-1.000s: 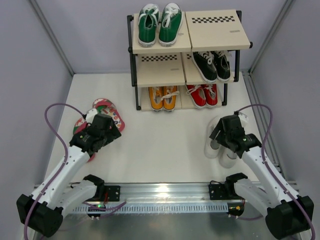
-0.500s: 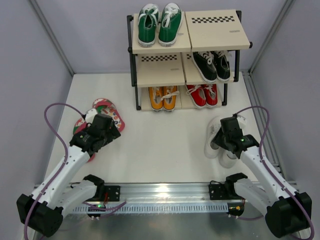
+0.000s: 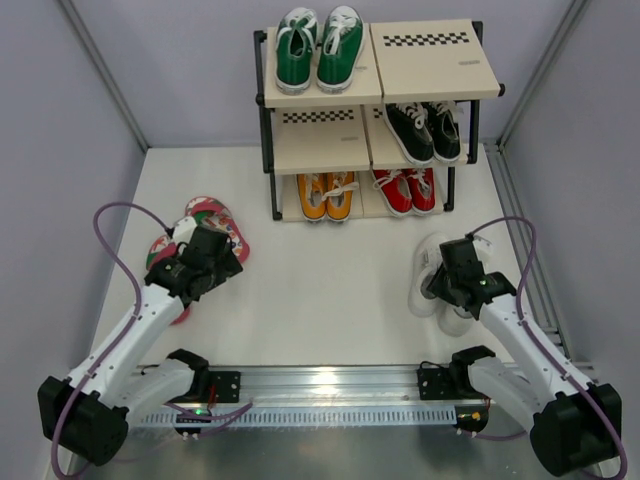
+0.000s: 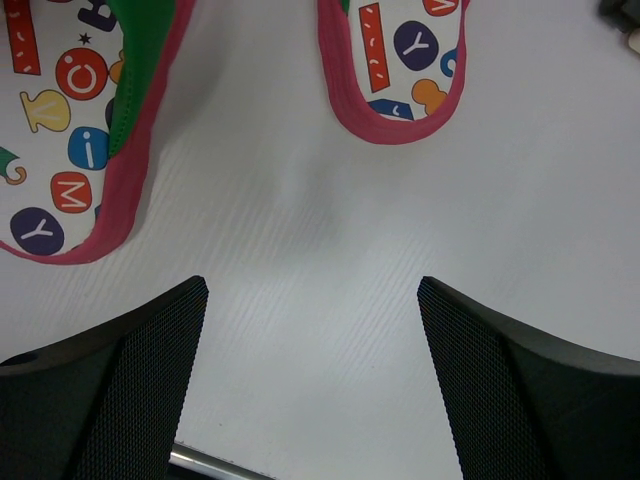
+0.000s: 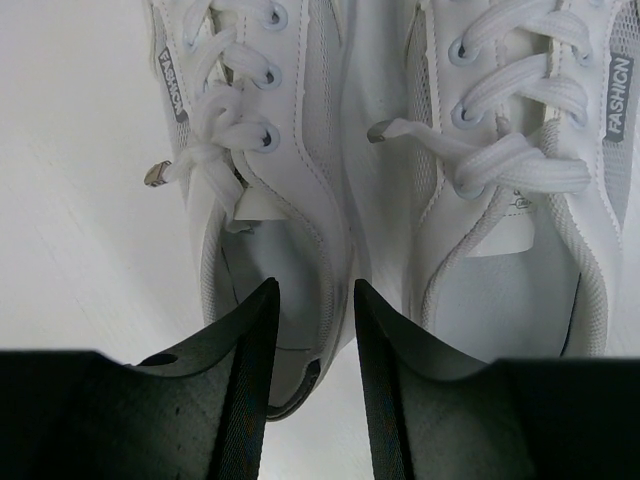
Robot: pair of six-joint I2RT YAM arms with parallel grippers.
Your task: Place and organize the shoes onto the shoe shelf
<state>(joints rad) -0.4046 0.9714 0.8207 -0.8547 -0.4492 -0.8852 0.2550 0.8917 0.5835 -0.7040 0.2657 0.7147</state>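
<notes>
The shoe shelf (image 3: 430, 62) stands at the back. Orange sneakers (image 3: 327, 194) sit on its bottom left board. Two pink flip-flops (image 3: 218, 222) with dotted insoles lie on the floor at the left; in the left wrist view one (image 4: 70, 130) is at upper left and the other (image 4: 405, 70) at upper middle. My left gripper (image 3: 207, 262) (image 4: 312, 290) is open wide and empty, just short of their heels. The white sneakers (image 3: 432, 282) lie at the right. My right gripper (image 3: 452, 280) (image 5: 313, 290) is open narrowly, its jaws astride the inner heel wall of the left white sneaker (image 5: 270, 180); the other sneaker (image 5: 510, 200) lies beside it.
Green sneakers (image 3: 319, 47) sit on the shelf's top left board, black sneakers (image 3: 426, 130) on the middle right, red sneakers (image 3: 405, 190) on the bottom right. The top right and middle left (image 3: 320, 140) boards are bare. Grey walls close in both sides.
My right gripper has dropped lower and nearer onto the white sneakers' heels. My left gripper has shifted slightly forward toward the flip-flops.
</notes>
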